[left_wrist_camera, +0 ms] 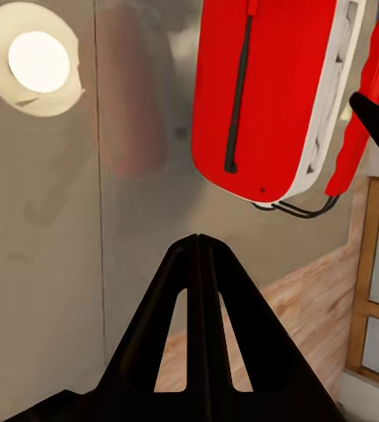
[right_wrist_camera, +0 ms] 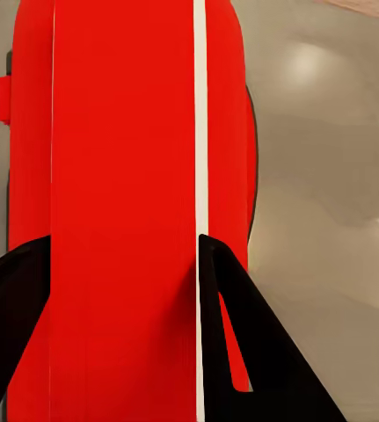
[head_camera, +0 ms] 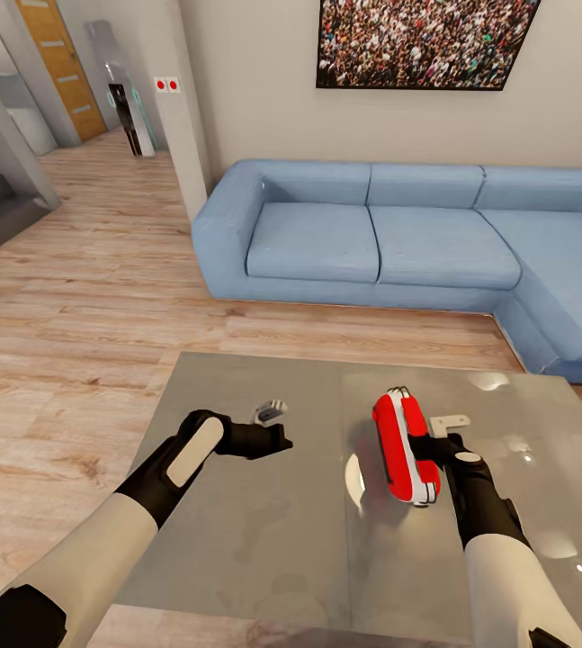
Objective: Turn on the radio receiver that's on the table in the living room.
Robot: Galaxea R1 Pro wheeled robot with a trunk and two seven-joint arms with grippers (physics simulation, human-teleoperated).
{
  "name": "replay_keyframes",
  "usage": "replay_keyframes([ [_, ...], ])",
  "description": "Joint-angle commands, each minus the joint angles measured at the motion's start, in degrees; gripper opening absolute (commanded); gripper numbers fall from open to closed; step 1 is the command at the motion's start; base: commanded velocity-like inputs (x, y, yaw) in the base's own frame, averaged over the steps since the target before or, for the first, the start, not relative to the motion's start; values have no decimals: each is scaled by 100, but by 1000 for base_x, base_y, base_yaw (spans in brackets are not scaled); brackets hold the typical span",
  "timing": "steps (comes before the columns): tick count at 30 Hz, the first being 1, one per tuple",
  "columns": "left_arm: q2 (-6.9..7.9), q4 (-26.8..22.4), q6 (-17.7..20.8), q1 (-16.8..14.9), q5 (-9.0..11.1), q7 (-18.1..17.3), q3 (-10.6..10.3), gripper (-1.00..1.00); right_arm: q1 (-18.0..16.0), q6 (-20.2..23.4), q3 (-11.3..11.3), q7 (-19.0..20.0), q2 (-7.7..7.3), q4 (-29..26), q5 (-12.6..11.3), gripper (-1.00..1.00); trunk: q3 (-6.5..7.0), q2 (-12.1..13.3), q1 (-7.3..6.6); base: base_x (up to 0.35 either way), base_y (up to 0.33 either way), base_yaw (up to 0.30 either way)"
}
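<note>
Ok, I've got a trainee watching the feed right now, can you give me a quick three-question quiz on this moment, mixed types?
1. True or false: the radio receiver lies flat and untouched on the table.
2. Multiple choice: the right gripper is A) open and away from the radio, B) shut on the radio, C) resting on the sofa.
3. Fill in: the left gripper has its fingers ____ together, holding nothing.

Key
1. False: it is held on edge between the right gripper's fingers, above the glossy top.
2. B.
3. Closed; the radio sits ahead of it, apart from the fingertips.
</note>
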Motion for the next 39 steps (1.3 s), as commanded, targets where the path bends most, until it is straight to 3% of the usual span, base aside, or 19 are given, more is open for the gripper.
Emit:
replay_keyframes([
  [1,0,-1,0,0,1,-4,0,-100,-2,0,3,-4,0,-2,-10,-100,0,0,0,0,0,0],
  [10,-1,0,-4,-2,3,-18,-6,-100,0,9,5,-17,6,-3,-4,-100,0,0,0,0,0,0],
  [13,-11,80,-101,-2,-22,-32,-40,-100,104,115,-55,82,24,-82,117,-100,0,-1,0,0,0,0],
  [18,-10,88,-252,-2,-25,-29,-38,-100,277,86,-41,30,3,22,85,-100,0,-1,0,0,0,0],
  [30,-4,97,-581,-2,-1,-28,-44,-100,591,-104,-34,-18,-55,-194,-476,-100,0,-1,0,0,0,0],
  [39,-9,97,-585,-2,-1,-28,-44,-100,594,-121,-39,-28,-53,-181,-517,-100,0,-1,0,0,0,0],
])
